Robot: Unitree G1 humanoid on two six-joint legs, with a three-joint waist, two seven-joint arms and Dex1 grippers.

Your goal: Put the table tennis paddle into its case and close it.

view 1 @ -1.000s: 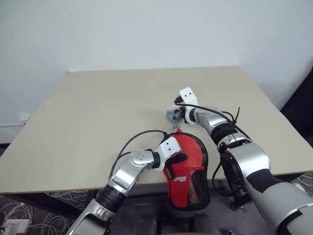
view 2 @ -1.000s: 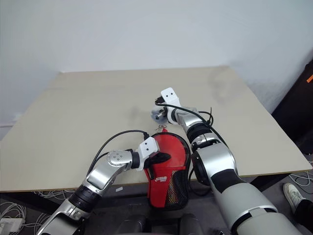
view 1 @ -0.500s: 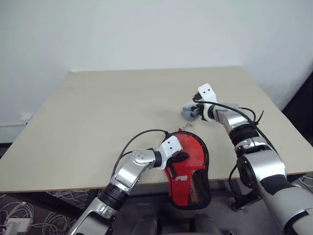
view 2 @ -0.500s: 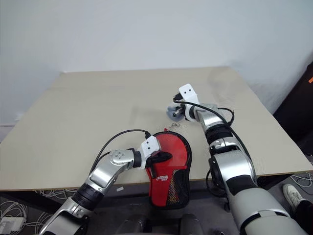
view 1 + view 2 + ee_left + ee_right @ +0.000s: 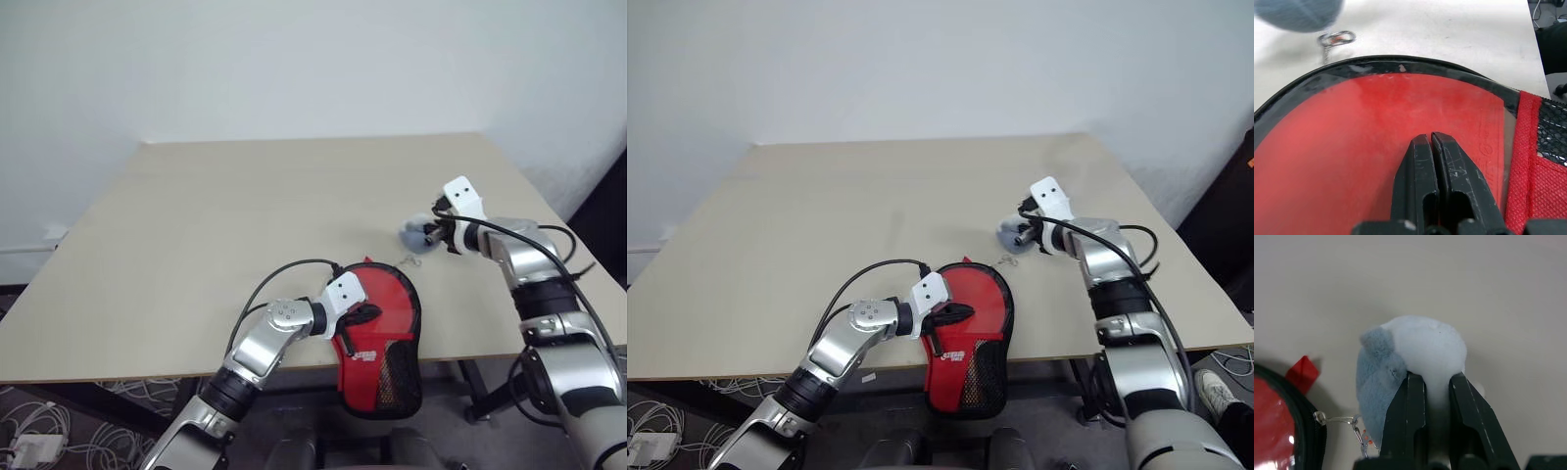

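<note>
The left gripper (image 5: 1431,139) has its two black fingers pressed tight together, tips resting on the clear face of the case (image 5: 380,331), with nothing between them. The case lies at the near edge of the table (image 5: 196,225), a little right of its middle; its narrow mesh end with the red panel hangs out past that edge, while its rounded end rests on the tabletop. Through the clear half a broad red surface shows, the face of the table tennis paddle (image 5: 1352,156) lying inside. Black edging runs round the rounded end.

Just beyond the rounded end, a small metal ring (image 5: 412,260) on a thin clear cord lies on the tabletop. The cord leads to a small grey-blue and white plush lump (image 5: 1410,362). The right gripper (image 5: 1431,382) is pinched onto this lump, its fingers squeezing the soft white part from both sides, above the table toward the right edge and farther from the near edge than the case.
</note>
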